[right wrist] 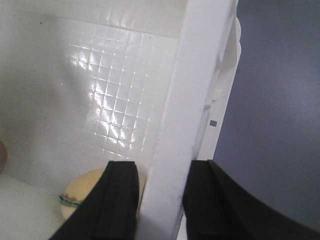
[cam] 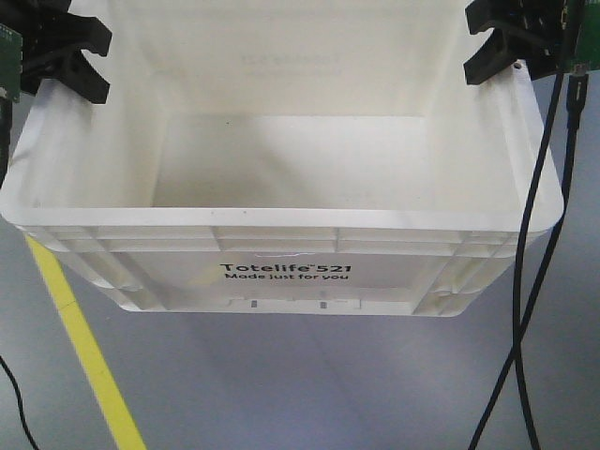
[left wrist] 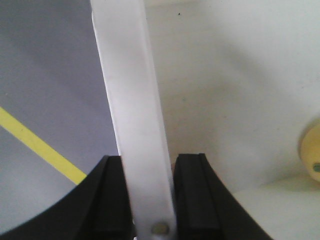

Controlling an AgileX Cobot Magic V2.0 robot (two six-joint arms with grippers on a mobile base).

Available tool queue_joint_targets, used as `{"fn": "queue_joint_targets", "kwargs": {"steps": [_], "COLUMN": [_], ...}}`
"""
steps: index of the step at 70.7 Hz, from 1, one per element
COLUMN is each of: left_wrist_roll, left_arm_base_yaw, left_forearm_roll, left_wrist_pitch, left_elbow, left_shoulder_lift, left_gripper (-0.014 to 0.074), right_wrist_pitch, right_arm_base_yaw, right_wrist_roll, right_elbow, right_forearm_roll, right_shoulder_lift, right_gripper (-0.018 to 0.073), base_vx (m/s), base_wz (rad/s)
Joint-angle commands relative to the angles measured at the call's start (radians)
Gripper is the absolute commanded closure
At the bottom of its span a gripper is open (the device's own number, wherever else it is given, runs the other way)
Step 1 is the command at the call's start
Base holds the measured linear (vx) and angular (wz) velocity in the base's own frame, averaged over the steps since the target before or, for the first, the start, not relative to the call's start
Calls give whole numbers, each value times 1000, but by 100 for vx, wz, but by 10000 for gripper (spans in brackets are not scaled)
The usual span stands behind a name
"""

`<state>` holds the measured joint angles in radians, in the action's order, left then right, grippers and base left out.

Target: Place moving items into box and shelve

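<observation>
The cream-white box, printed "Totelife 521", fills the front view, with grey floor showing under it. My left gripper is on its left rim and my right gripper on its right rim. In the left wrist view the left gripper is shut on the rim strip, with a black finger pressed to each side. The right gripper clamps the right rim the same way. A yellow-orange plush lies on the box floor, also seen as a yellow plush. A brownish-pink edge shows at the left. The near wall hides both toys in the front view.
A yellow floor line runs diagonally under the box's left side. Black cables hang down on the right. Grey floor lies outside the box wall.
</observation>
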<state>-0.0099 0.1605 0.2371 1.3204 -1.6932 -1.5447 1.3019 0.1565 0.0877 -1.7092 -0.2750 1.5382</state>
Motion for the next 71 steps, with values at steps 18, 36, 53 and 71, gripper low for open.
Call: {"fn": "queue_joint_targets", "kwargs": {"steps": [18, 36, 53, 71], "left_wrist_roll": [10, 10, 10, 10], "left_arm_base_yaw": [15, 15, 15, 15], "left_forearm_roll": [140, 140, 140, 141], "left_wrist_pitch": [-94, -94, -94, -93], "left_elbow": [-44, -44, -44, -44], "left_shoulder_lift": [55, 55, 55, 55], "left_gripper": [613, 613, 613, 613], "right_wrist_pitch": [-75, -75, -75, -75], "right_arm_base_yaw": [10, 10, 10, 10], "right_wrist_roll": [17, 17, 17, 17], "right_elbow": [-38, -38, -38, -38], "right_forearm_roll": [-152, -152, -152, -152], "right_shoulder_lift": [-54, -54, -54, -54], "right_gripper": [571, 571, 571, 571], "base_vx": [31, 31, 30, 30], "base_wz": [-53, -45, -48, -52]}}
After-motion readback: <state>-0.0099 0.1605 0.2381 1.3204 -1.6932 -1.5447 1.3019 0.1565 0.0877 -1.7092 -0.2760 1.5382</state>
